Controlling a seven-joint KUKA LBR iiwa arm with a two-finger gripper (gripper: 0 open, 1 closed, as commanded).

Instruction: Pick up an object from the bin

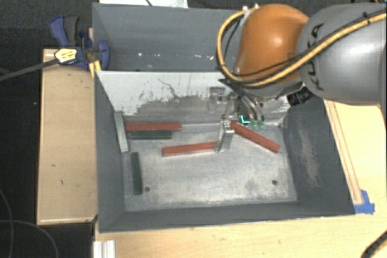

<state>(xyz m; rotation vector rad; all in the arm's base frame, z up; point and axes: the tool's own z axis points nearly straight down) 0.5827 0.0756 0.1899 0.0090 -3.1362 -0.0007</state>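
Sticks of red-brown colour, 2 of them, are lying with their ends close under the gripper (226, 138), near the middle of the bin (199, 183) and a little toward its back. The slanted stick (260, 140) is lying to the right of the gripper, its upper left end is close to the gripper and its lower right end is pointing toward the right wall. The second stick (188, 150) is lying almost level to the left, and its right end is touching or nearly touching a grey part of the gripper. I cannot tell which of these 2 the gripper is over, and I cannot tell if the jaws are apart or together, because the wrist is covering them from above.

Further left, a third red-brown stick (152, 127) is lying level near the back of the floor, and a dark stick (149, 135) is lying just beside it on the near side. A grey stick (121, 133) is leaning along the left wall. A dark green stick (136, 173) is lying in the front left corner area, pointing front to back, well apart from the gripper.

Above the gripper, the orange cover (269, 39) is sitting on the wrist, with cables (302, 61) looping around it, and the grey arm (354, 57) is reaching in from the right.
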